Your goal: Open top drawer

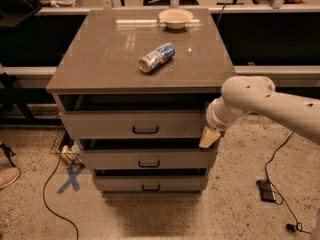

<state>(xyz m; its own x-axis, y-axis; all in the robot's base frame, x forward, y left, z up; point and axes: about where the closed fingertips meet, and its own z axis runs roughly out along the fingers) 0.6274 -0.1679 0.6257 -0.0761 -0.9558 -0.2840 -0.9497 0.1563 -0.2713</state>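
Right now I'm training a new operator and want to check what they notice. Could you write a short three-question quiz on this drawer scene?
1. True or false: the can on the cabinet top stands upright.
2. Where is the gripper relative to the top drawer? A. at its handle. B. at its right end. C. at its left end.
3. Fill in: the bowl sits near the cabinet top's ___ edge, away from the drawer fronts.

Key: 1. false, the can lies on its side. 2. B. 3. far.
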